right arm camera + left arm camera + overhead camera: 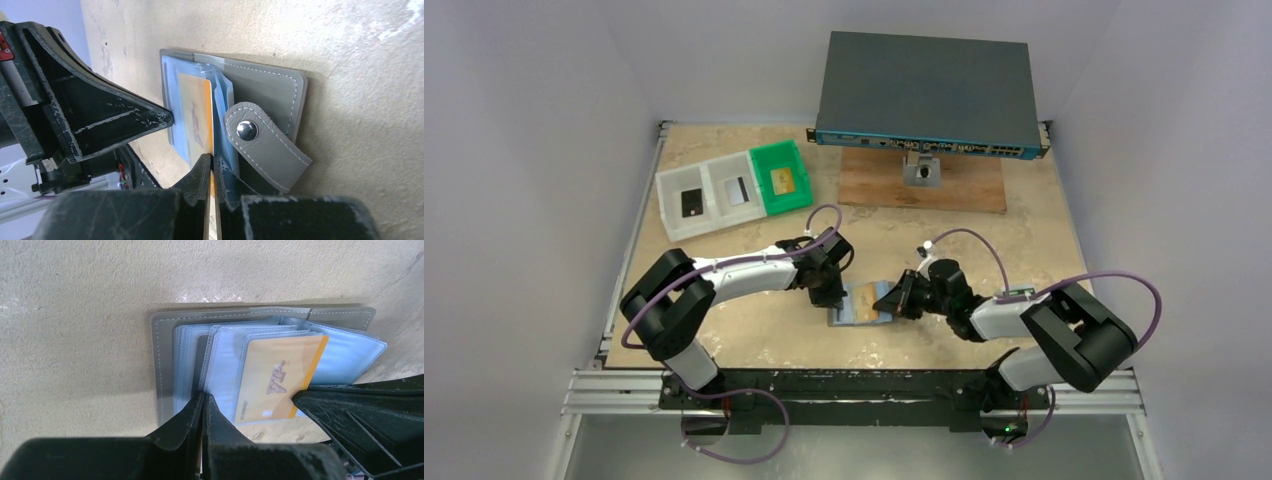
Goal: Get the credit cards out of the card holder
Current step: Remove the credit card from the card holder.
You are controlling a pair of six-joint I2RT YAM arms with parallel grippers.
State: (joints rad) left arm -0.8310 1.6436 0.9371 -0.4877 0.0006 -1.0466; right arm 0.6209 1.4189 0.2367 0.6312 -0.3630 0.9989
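Card holder (pixel 162 365) lies open on the table (pixel 754 335), lower middle of the top view, between the two grippers. Left gripper (pixel 203 396) has its fingers pressed together with no gap seen. Its tips sit on the bluish clear pockets (pixel 225 350), at the lower edge of the left wrist frame. Right gripper (pixel 210 160) fingers are together too. A thin orange sliver shows in the slit between them, so it looks clamped on the edge of the gold card (pixel 277 375). That edge is mostly hidden by the fingers, so not fully sure.

Left wrist view only:
- The gold card's face carries "VIP" lettering and sits in the front pocket.
- Its right strip is brighter, apparently out of the sleeve.
- The grey stitched cover lies flat beneath.
- The right gripper's dark tip meets the card's lower right corner.

Right wrist view only:
- A grey strap (pixel 270 147) with a round metal stud (pixel 247 130) folds out over the cover, right of centre.
- The left gripper's tip touches the pocket stack from the left of the frame.

Top view only:
- White tray (pixel 664 200) and green tray (pixel 764 158) sit touching at upper left, well apart from the holder.
- Black card (pixel 692 203) is in the white tray's left compartment and silver-grey card (pixel 737 190) in its right.
- Gold-toned card (pixel 782 180) is in the green tray.
- Dark box (pixel 929 90) is at upper middle, with the wooden board (pixel 944 188) just below it.
- Both grips are too small to read here.
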